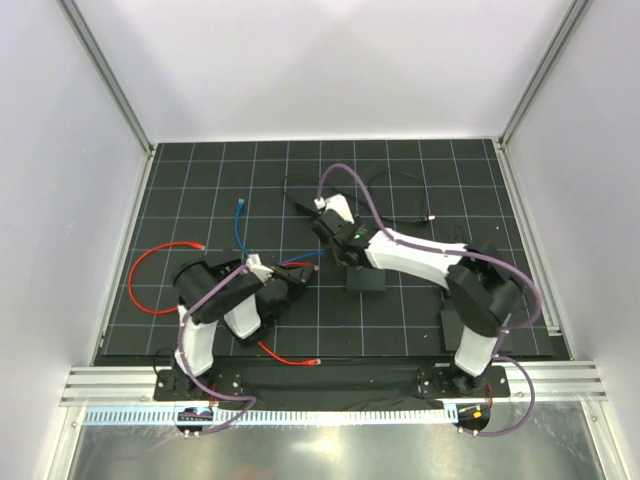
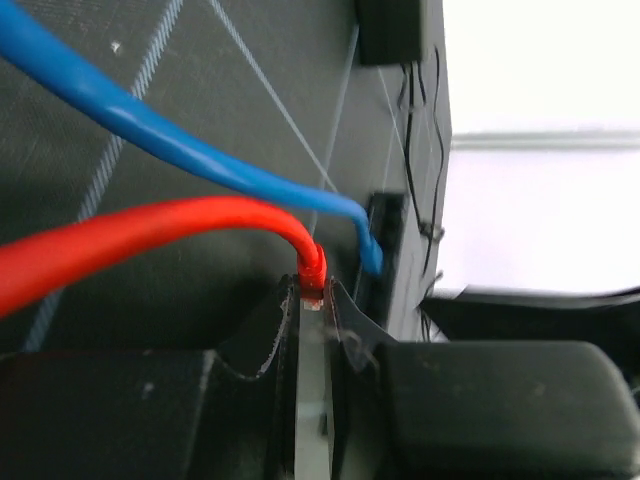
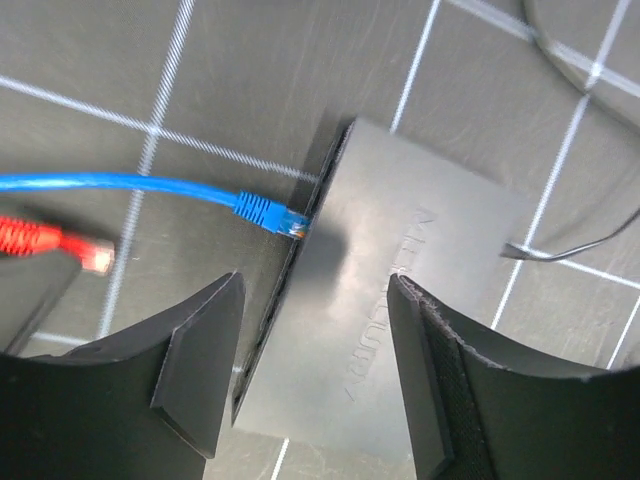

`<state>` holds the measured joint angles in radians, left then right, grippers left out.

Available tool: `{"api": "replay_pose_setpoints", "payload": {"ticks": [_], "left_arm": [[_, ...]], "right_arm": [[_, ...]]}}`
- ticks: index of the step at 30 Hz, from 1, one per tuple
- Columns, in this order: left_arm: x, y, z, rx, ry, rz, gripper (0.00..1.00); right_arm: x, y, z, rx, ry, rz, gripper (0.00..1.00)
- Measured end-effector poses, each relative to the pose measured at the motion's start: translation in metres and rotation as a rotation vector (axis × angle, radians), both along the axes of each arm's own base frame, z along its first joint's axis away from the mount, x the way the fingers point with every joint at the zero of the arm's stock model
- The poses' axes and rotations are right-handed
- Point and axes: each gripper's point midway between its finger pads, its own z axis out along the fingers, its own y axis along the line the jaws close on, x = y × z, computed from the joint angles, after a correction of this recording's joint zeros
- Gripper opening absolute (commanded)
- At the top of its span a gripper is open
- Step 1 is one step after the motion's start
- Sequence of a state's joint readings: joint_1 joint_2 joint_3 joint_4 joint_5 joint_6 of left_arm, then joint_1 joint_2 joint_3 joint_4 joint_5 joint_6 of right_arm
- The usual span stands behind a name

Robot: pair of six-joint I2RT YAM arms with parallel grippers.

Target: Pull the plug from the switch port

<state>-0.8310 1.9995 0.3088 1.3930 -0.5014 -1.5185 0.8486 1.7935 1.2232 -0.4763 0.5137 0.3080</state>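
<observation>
The switch [image 3: 400, 290] is a flat matte-black box lying on the gridded mat. A blue plug [image 3: 265, 213] on a blue cable [image 1: 238, 225] sits in a socket on its left edge. My right gripper [image 3: 315, 285] is open and hovers over the switch, one finger on each side of its left edge, not touching it. My left gripper [image 2: 313, 290] is shut on a red plug [image 2: 313, 275], which is out of the switch and a short way left of it [image 3: 95, 255]. In the left wrist view the switch [image 2: 388, 215] shows edge-on with the blue plug [image 2: 370, 255] in it. In the top view it is mostly hidden under the right gripper [image 1: 322, 222].
The switch lies just right of the left gripper [image 1: 295, 278]. A thin black plate [image 1: 455, 322] lies by the right arm's base. A red cable loop [image 1: 150, 270] lies left, another red cable end [image 1: 315, 360] at the front. Thin black cords [image 1: 400, 215] run behind.
</observation>
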Motion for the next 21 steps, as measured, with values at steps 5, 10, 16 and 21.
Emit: {"api": "replay_pose_setpoints", "payload": {"ticks": [5,10,16,21], "left_arm": [[-0.01,0.0,0.051,-0.001,-0.086,-0.072,0.0],[0.006,0.004,0.125,0.064,-0.193,-0.127,0.0],[0.062,0.073,0.209,0.302,-0.203,-0.081,0.0],[0.088,0.156,0.193,0.387,-0.031,-0.089,0.0]], "right_arm": [[-0.003,-0.007,0.038,0.109,-0.115,-0.009,0.68],[-0.008,-0.025,0.045,0.149,-0.184,-0.037,0.68],[-0.014,-0.038,0.022,0.133,-0.176,-0.046,0.68],[-0.012,-0.035,0.023,0.154,-0.19,-0.046,0.68]]}}
